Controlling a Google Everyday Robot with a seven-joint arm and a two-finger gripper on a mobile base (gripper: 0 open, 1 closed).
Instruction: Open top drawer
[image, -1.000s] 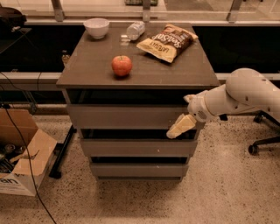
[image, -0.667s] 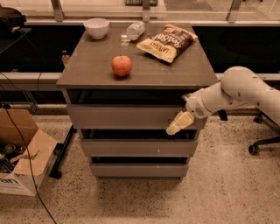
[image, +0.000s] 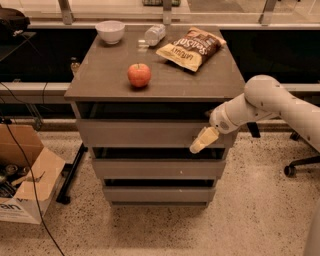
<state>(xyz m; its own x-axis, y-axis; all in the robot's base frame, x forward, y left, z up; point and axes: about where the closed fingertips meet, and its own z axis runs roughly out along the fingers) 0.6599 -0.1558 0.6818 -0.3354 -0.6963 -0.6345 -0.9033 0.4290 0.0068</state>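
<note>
**Gripper at the right end of the top drawer**

The top drawer (image: 145, 133) is the wide grey-brown front just under the cabinet's tabletop (image: 100, 82), with a dark gap showing between its upper edge and the tabletop. The white arm (image: 270, 102) reaches in from the right. Its tan gripper (image: 197, 146) points down and to the left, lying across the right end of the top drawer's front, near the lower edge. The gripper is spread wide; whether it touches the front cannot be told.

Below sit a narrower middle drawer (image: 155, 168) and a still narrower bottom drawer (image: 155, 194). On the tabletop, a red apple (image: 139, 75) stands near the front, a chip bag (image: 190, 47) lies far right, and a white bowl (image: 110, 31) and a clear bottle (image: 154, 35) sit at the far edge. A cardboard box (image: 27, 185) stands on the floor to the left.
</note>
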